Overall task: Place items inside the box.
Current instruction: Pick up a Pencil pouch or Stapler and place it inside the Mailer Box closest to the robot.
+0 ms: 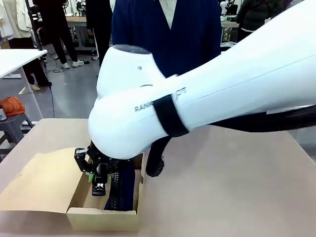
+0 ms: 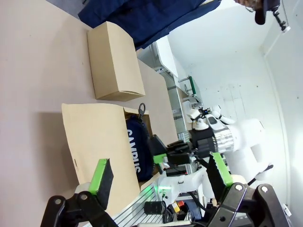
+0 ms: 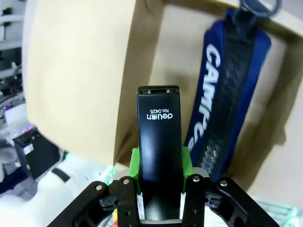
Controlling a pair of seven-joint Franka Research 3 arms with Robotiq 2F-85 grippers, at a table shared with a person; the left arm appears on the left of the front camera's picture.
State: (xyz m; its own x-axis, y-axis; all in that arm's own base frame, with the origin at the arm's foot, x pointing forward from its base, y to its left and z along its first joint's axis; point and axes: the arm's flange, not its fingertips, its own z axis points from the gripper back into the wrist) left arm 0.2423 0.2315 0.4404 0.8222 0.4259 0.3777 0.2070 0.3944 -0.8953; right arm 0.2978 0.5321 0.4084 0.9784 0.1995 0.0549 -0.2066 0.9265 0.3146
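The right arm [image 1: 222, 94] slants in from the right across the table's middle, passing over the open cardboard box [image 1: 103, 218] and barring the way in from that side. Inside, the navy zip pencil pouch [image 3: 227, 109] fills the side along one wall. The strip of bare floor beside it is free, though the right gripper [image 1: 98, 180] hangs over it, clamped on the black stapler [image 3: 159, 137]. The box's flap [image 1: 39, 182] lies spread outward on the left. A closed cardboard box [image 2: 113, 61] sits near the open one's far end — toward the person [image 2: 142, 19]. The table [image 1: 232, 187] right of the box is bare — wide room.
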